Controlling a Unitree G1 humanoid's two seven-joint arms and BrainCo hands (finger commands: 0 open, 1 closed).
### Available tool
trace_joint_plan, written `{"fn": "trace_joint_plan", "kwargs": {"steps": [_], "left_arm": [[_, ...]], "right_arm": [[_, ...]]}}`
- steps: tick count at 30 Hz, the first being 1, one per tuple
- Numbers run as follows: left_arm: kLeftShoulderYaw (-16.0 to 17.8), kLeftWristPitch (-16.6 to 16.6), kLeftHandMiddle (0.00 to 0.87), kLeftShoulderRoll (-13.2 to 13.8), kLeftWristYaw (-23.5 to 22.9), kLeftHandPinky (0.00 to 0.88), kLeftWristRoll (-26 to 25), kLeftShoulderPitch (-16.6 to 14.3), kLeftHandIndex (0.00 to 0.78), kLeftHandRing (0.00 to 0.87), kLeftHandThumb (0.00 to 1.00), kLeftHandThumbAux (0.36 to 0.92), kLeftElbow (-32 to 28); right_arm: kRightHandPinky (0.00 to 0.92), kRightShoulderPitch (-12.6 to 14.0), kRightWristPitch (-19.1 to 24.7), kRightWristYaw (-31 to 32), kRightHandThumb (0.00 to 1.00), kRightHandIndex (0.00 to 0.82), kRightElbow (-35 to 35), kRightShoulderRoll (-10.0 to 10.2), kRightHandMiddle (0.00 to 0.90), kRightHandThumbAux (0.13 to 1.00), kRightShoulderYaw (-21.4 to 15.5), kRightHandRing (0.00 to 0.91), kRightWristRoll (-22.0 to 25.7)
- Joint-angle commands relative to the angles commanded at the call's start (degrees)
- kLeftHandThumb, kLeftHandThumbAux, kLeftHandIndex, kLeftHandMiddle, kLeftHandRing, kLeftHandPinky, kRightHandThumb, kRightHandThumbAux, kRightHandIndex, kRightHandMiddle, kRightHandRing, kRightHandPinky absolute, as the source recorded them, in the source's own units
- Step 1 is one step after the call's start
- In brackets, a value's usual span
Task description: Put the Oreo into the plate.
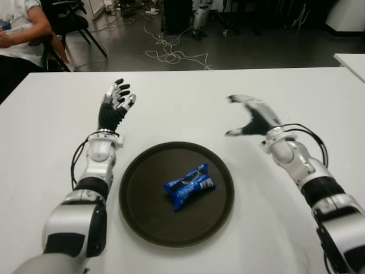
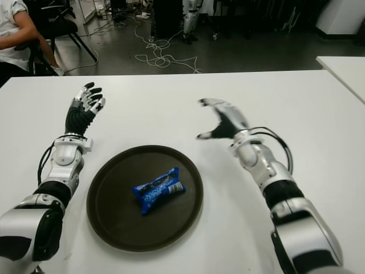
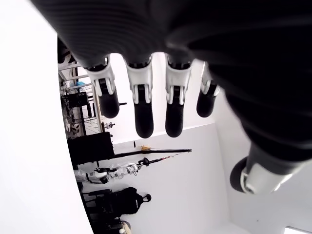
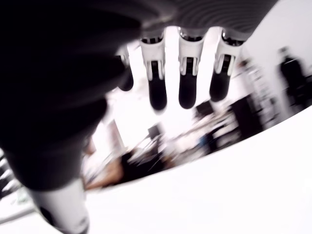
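A blue Oreo packet (image 1: 190, 186) lies inside the round dark plate (image 1: 142, 200) on the white table, a little right of the plate's middle. My right hand (image 1: 246, 116) hovers beyond the plate's far right rim, fingers spread and holding nothing; its fingers (image 4: 187, 87) hang straight and empty in the right wrist view. My left hand (image 1: 117, 98) shows to the left of the plate and farther back, palm facing inward with fingers (image 3: 144, 105) extended and empty.
The white table (image 1: 182, 103) stretches back to its far edge. Beyond it lie cables (image 1: 171, 51) on a dark floor, a chair (image 1: 71, 23), and a seated person's arm (image 1: 23, 31) at the far left. Another white table's corner (image 1: 351, 63) shows at right.
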Motion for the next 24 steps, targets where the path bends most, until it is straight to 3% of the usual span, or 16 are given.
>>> {"fn": "trace_joint_plan", "kwargs": {"steps": [5,13,24], "left_arm": [[-0.12,0.39,0.198,0.15,-0.02,0.095,0.15,-0.28,0.132,0.150,0.088,0.580,0.01],[-0.11,0.47,0.195,0.10,-0.51,0.098,0.07,-0.23,0.125,0.148,0.096,0.604,-0.14],[-0.43,0.18,0.185,0.13,-0.39,0.098,0.34,-0.21,0.116,0.143,0.073,0.602,-0.40]], "right_arm": [[0.328,-1.29,-0.78,-1.22,0.000,0.228,2.30,1.78,0.293,0.831,-2.51,0.305,3.77],[0.339,-2.43,-1.26,-1.52,0.005,0.255,4.75,3.49,0.321,0.823,-5.61,0.331,8.45],[0.364,-3.12,-0.65,-1.87,0.058,0.275,5.87,3.99,0.338,0.826,-6.74,0.350,10.47]]}}
